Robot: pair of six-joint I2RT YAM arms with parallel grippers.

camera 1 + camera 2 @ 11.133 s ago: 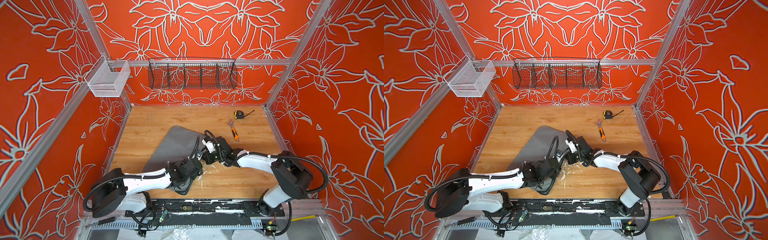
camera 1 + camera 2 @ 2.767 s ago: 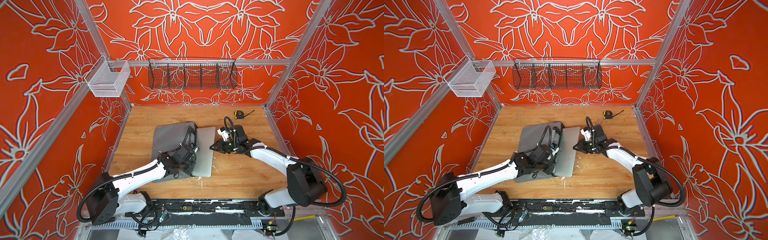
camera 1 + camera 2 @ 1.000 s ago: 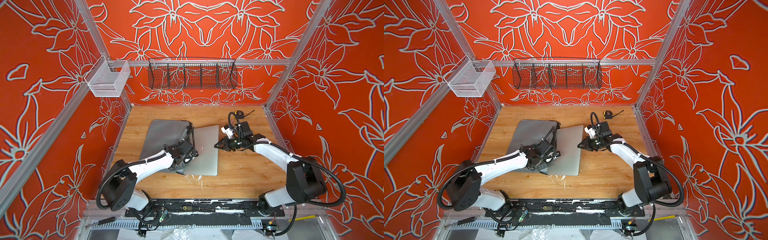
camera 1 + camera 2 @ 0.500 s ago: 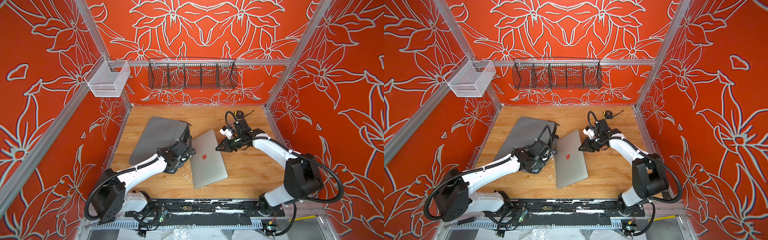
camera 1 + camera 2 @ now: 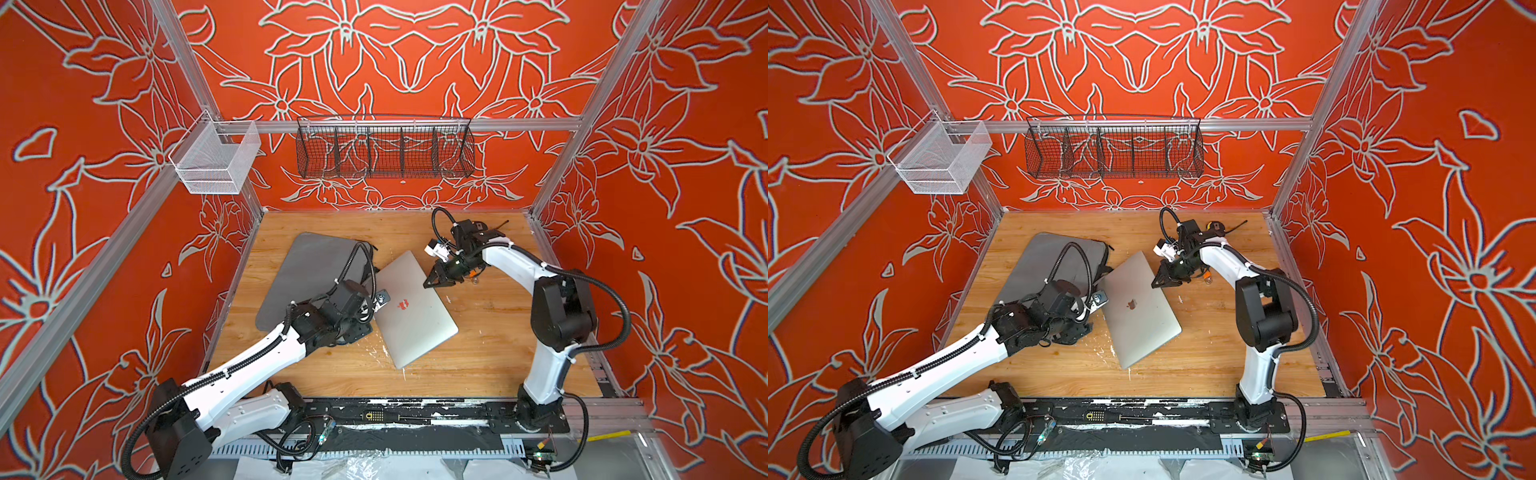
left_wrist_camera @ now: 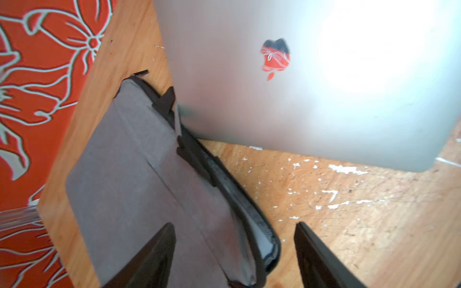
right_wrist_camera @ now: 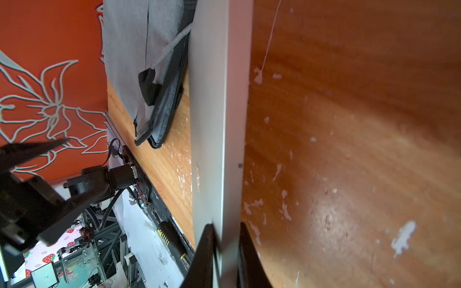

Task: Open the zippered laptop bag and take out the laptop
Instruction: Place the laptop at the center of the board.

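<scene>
Right gripper (image 7: 225, 232) is clamped on the laptop's (image 5: 411, 316) far edge, and the left gripper (image 6: 234, 224) has let go.
A second ago the left jaws pinched the grey bag (image 5: 307, 270) while the laptop overlapped its mouth. Now they gape above the unzipped opening, holding nothing. The laptop is held skewed, tilted up off the wooden table (image 5: 490, 349) beside the bag, one corner just at the opening. The removal looks essentially done.

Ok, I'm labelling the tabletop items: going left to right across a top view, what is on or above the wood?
Bag → laptop → tape measure. The grippers overlap these, so they are left out.
</scene>
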